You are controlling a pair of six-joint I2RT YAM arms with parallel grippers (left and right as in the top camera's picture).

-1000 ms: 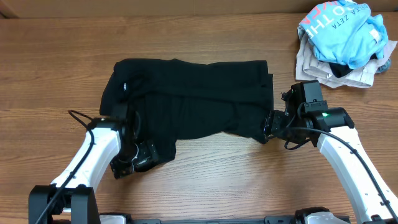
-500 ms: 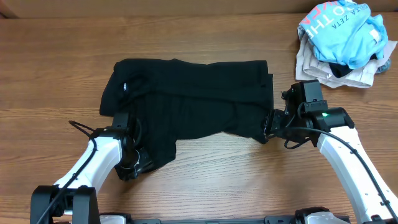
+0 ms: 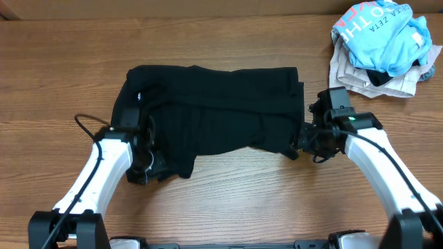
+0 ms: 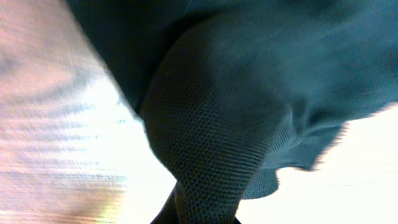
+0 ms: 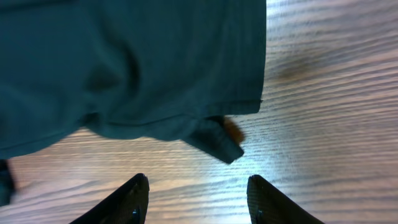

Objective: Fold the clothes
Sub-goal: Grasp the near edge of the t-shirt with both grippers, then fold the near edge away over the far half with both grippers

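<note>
the black garment (image 3: 214, 111) lies spread across the middle of the wooden table (image 3: 62, 62), mostly flat, with its near edge uneven and a flap hanging lower on the left side. the left gripper (image 3: 149, 168) sits at that near-left flap. in the left wrist view the knit fabric bunches and narrows down into the bottom of the frame, so the jaws look pressed together on a pinch of cloth. it probably holds there so that this corner can be lifted and carried over.

the right gripper (image 5: 198, 180) is at the garment's near-right corner. its 2 fingers stand spread, with bare wood between them, and the hem corner lies just ahead of the tips, not touched. i judge it is lined up low to the table to slide in and take the matching corner, so that both near corners could rise together.

the light blue t-shirt (image 3: 384, 34) with pink-and-white lettering is heaped on a beige garment (image 3: 349, 75) at the far right, well apart from the work.

the fold itself does not look begun; the risk i see is the right side catching only the top layer.
</note>
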